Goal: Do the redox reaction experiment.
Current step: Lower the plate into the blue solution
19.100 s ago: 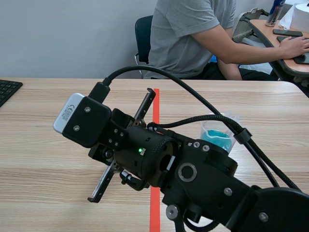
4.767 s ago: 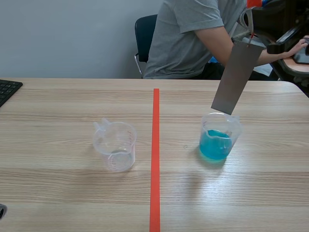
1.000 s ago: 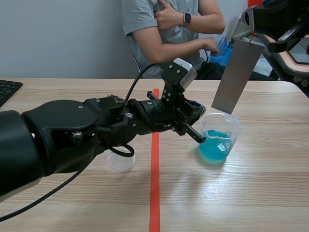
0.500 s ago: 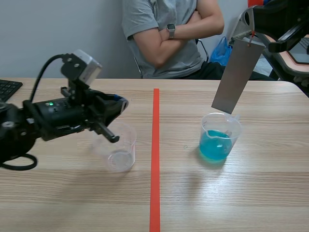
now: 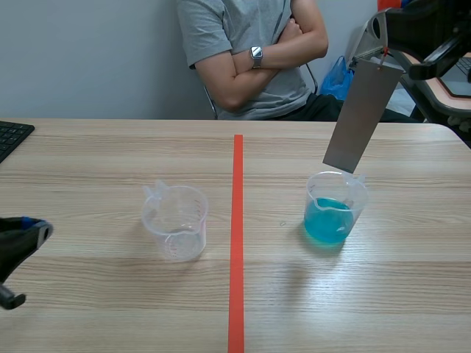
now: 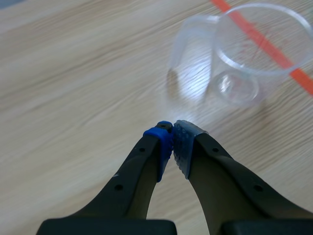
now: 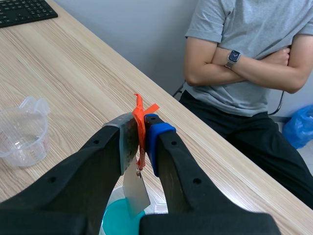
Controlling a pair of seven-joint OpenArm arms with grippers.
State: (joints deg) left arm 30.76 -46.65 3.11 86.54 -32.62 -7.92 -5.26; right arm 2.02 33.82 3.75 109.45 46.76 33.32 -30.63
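An empty clear plastic beaker (image 5: 175,220) stands left of the red tape line. Right of the line is a second beaker (image 5: 333,213) holding blue liquid. A grey metal sheet (image 5: 360,118) hangs tilted above it, its lower edge just over the rim. My right gripper (image 5: 383,33) is raised at the far right and shut on the sheet's orange tape tab (image 7: 142,110); the sheet (image 7: 134,188) dangles under it over the blue beaker (image 7: 117,218). My left gripper (image 6: 172,139) is shut on nothing, low over the table, with the empty beaker (image 6: 244,54) ahead of it.
A person (image 5: 250,59) sits across the table with arms crossed. A black keyboard (image 5: 11,136) lies at the far left edge. In the scene view my left gripper (image 5: 22,239) shows only at the near left corner.
My left arm has pulled back from beside the blue beaker, past the empty beaker, to the near left corner. The right gripper has moved up and to the right, and it and the sheet are now still. The person folded their arms.
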